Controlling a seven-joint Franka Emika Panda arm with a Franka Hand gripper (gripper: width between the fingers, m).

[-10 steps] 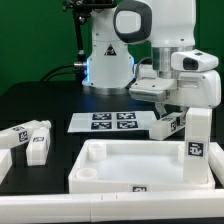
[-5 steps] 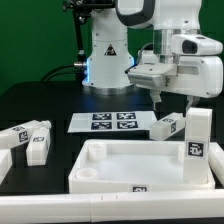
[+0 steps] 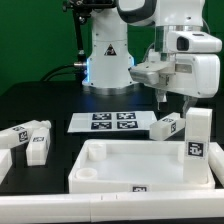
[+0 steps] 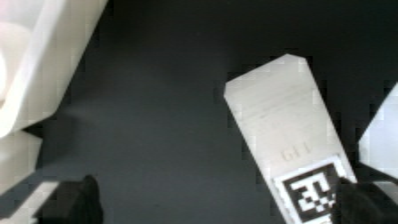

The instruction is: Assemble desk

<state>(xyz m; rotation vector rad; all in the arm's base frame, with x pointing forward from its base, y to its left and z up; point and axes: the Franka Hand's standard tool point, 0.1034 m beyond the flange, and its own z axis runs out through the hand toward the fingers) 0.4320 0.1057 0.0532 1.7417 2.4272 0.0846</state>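
Note:
The desk top [image 3: 100,158], a white rimmed tray, lies at the front. One white leg [image 3: 198,133] stands upright in its front corner on the exterior view's right. Another leg [image 3: 166,126] lies on the black table just behind the top. It also shows in the wrist view [image 4: 285,115], with its tag near one fingertip [image 4: 368,204]. My gripper [image 3: 172,98] hangs above this lying leg. It is open and holds nothing [image 4: 217,205]. Two more legs [image 3: 27,140] lie at the exterior view's left.
The marker board [image 3: 110,122] lies flat behind the desk top. The robot base [image 3: 108,55] stands at the back. In the wrist view the desk top's rim [image 4: 36,70] runs along one side.
The arm has risen and shifted slightly. It now stands higher above the lying leg. The parts have not moved.

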